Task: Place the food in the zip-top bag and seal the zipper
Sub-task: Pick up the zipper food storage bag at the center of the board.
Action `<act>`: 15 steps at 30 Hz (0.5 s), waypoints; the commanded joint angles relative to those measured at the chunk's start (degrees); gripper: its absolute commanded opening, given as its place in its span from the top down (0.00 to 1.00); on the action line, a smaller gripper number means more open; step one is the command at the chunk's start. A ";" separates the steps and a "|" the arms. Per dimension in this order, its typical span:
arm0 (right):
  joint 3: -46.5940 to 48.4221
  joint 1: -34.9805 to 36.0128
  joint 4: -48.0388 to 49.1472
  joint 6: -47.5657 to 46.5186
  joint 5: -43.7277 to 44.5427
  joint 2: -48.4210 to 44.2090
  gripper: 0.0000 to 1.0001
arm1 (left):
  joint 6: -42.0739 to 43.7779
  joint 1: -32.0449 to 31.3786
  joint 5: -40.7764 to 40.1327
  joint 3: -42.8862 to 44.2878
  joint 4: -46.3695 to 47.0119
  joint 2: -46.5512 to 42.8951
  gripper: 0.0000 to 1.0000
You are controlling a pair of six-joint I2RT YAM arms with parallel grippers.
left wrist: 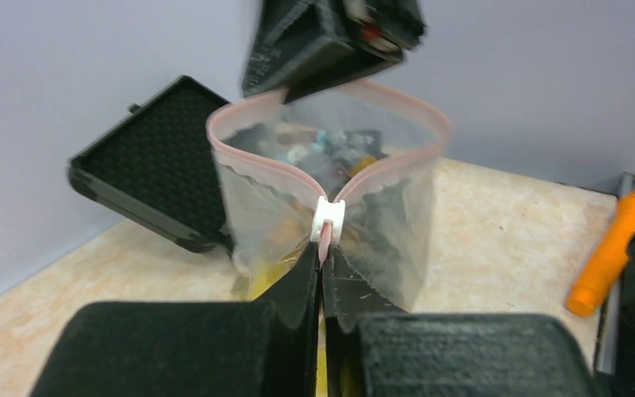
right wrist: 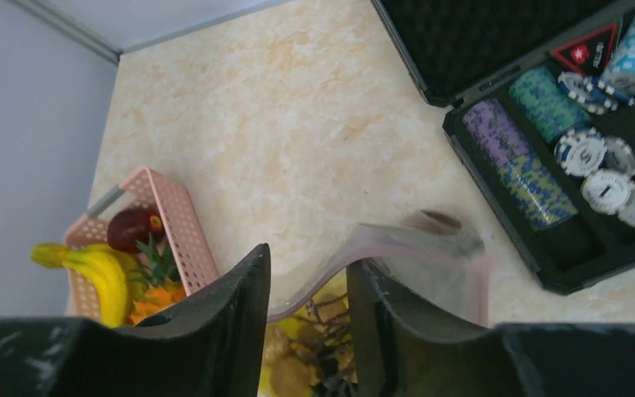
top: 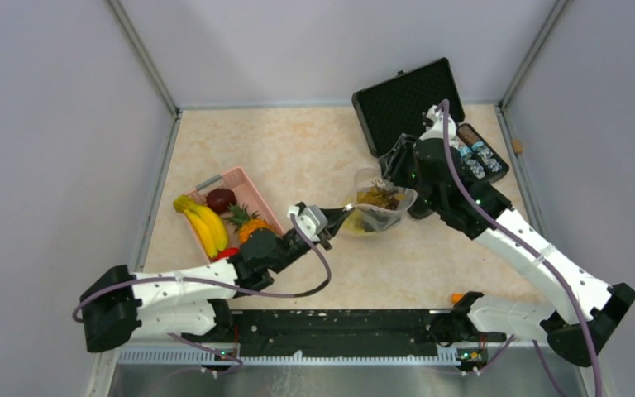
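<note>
The zip-top bag (top: 378, 208) is standing off-centre on the counter (top: 298, 149), toward the right, between the two grippers, with its mouth gaping in a wide loop. Some of the food (top: 378, 198) is sitting inside it: yellow and brownish pieces and something dark and twiggy, blurred through the plastic. The zipper (left wrist: 256, 160) is running round the mouth as a pale-pink strip, and a small white slider (left wrist: 328, 219) is sitting on it at the near corner, where the two sides are meeting.

The left gripper (left wrist: 322, 265) is pinching that corner: its jaws are pressed together on the zipper just below the slider. The right gripper (right wrist: 310, 258) is hanging over the far side of the mouth with its jaws partly apart; the bag's rim is passing loosely between them, not squeezed.

To the left, a pink basket (top: 260, 197) is holding more food: bananas (top: 202, 223), a dark red piece (top: 220, 198) and a small pineapple (top: 248, 223). Behind the bag, a black case (top: 409, 99) is lying open with poker chips (right wrist: 537, 165) in its tray. An orange object (left wrist: 612, 252) is lying near the right arm's base.
</note>
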 commanded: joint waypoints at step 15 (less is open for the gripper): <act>1.12 -0.57 5.35 -42.45 -40.72 -12.63 0.21 | -2.71 15.05 18.90 12.81 -34.65 -16.50 1.00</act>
